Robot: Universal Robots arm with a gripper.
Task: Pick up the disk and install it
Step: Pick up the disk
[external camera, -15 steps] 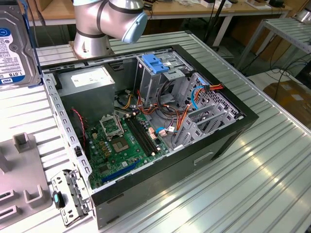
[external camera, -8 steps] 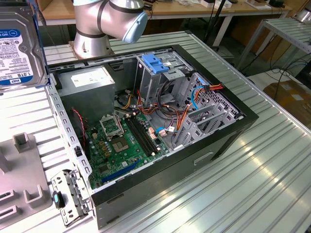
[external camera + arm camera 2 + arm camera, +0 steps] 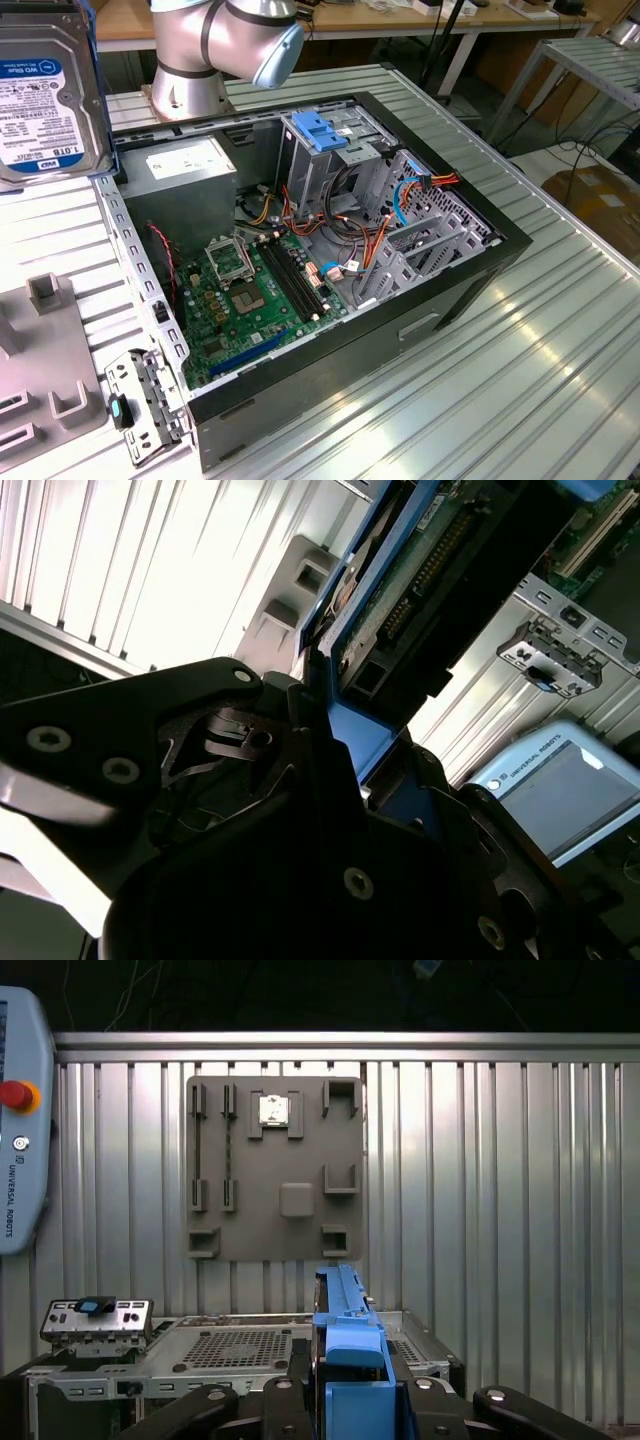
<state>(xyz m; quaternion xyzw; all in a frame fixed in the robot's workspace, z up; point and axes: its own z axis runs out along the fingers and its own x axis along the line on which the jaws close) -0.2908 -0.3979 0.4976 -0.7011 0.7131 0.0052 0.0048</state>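
Carrying stage, by the look of it. Clamped in the gripper (image 3: pixel 350 1400) by its blue rails, edge-on in the first wrist view: the disk (image 3: pixel 340 1305), raised outside the computer case (image 3: pixel 470 270). Not yet installed; calls for squaring the rails to the drive cage (image 3: pixel 325 140) inside the case. Also inside the case: motherboard (image 3: pixel 250 290), power supply (image 3: pixel 185 180), loose cables (image 3: pixel 380 240).

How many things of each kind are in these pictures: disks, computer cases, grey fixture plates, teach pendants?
disk: 1
computer case: 1
grey fixture plate: 1
teach pendant: 1
Total: 4
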